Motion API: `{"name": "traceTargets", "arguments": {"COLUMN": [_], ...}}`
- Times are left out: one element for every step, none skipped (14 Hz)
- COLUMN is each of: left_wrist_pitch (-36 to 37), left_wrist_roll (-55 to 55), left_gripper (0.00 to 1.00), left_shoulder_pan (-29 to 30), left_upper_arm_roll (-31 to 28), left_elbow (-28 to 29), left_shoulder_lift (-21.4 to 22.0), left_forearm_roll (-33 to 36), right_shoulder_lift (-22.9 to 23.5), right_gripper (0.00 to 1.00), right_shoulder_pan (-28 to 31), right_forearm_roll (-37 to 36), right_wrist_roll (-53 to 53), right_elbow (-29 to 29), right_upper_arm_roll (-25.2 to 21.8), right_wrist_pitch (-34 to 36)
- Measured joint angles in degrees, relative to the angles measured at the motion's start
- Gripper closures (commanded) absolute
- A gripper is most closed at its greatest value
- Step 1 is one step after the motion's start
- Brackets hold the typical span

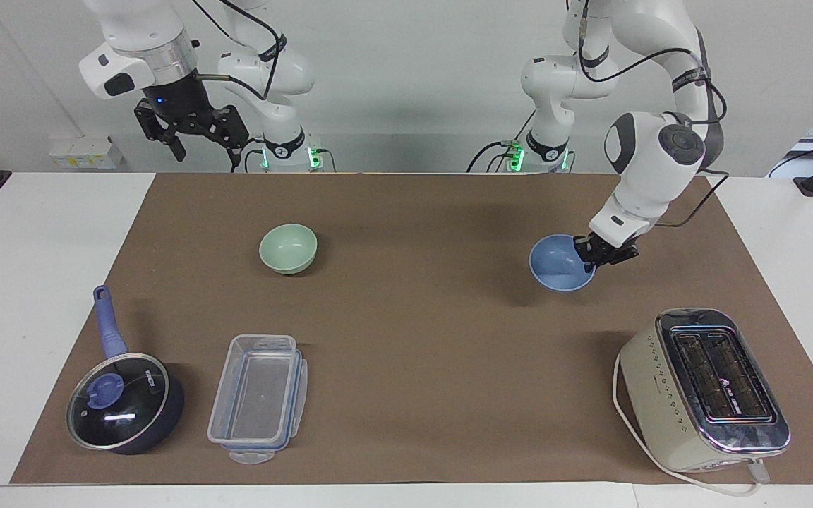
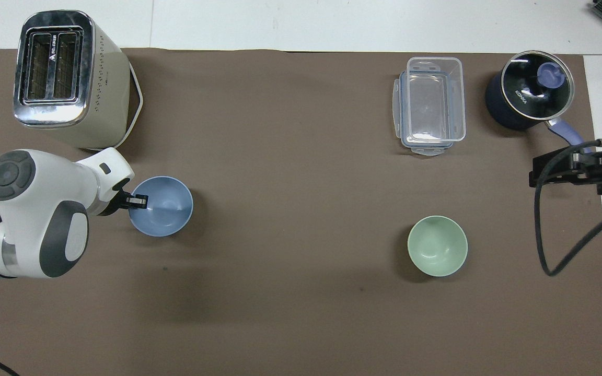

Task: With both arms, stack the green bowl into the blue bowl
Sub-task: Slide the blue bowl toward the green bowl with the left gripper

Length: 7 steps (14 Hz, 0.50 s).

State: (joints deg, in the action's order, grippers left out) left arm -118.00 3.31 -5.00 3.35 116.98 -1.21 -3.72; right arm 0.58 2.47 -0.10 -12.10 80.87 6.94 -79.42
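Note:
The blue bowl (image 1: 557, 267) hangs tilted a little above the brown mat at the left arm's end, with its shadow on the mat below. My left gripper (image 1: 594, 257) is shut on the bowl's rim; the overhead view shows this gripper (image 2: 137, 200) with one finger inside the blue bowl (image 2: 165, 208). The green bowl (image 1: 288, 248) stands upright on the mat toward the right arm's end, also seen from overhead (image 2: 437, 246). My right gripper (image 1: 203, 147) waits open and empty, high over the mat's edge at the right arm's end (image 2: 557, 170).
A cream toaster (image 1: 704, 388) stands at the left arm's end, farther from the robots than the blue bowl. A clear plastic container (image 1: 258, 396) and a dark lidded pan with a blue handle (image 1: 121, 398) stand farther from the robots than the green bowl.

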Motion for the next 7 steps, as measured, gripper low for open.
{"name": "traceTargets", "arguments": {"left_wrist_pitch": [3.0,5.6,7.7,8.7,8.9,8.9,8.9], "left_wrist_roll": [0.7,1.3,1.7,1.9,2.0,2.1,2.1], "left_gripper": [1.00,1.00,1.00,1.00,1.00,1.00,1.00], "left_shoulder_pan": [0.0,0.0,0.1,0.1,0.1,0.0,0.0], "left_upper_arm_roll": [0.0,-0.1,-0.3,-0.4,-0.4,-0.3,-0.2], "left_elbow": [-2.0,-3.9,-5.6,-6.6,-6.9,-6.9,-6.9], "left_shoulder_lift": [0.5,0.8,1.1,1.2,1.1,1.1,1.1], "left_forearm_roll": [-0.8,-1.3,-1.6,-1.8,-1.9,-2.0,-2.1], "right_shoulder_lift": [0.0,0.0,-0.1,-0.1,-0.1,-0.1,-0.1], "right_gripper": [0.00,0.00,0.00,0.00,0.00,0.00,0.00], "right_shoulder_pan": [0.0,0.0,0.0,0.0,0.0,0.0,0.0], "right_forearm_roll": [0.0,0.0,0.0,0.0,0.0,0.0,0.0], "right_wrist_roll": [0.0,0.0,0.0,0.0,0.0,0.0,0.0], "right_elbow": [0.0,0.0,0.0,0.0,0.0,0.0,0.0], "right_upper_arm_roll": [0.0,0.0,0.0,0.0,0.0,0.0,0.0], "right_wrist_pitch": [0.0,0.0,0.0,0.0,0.0,0.0,0.0]}}
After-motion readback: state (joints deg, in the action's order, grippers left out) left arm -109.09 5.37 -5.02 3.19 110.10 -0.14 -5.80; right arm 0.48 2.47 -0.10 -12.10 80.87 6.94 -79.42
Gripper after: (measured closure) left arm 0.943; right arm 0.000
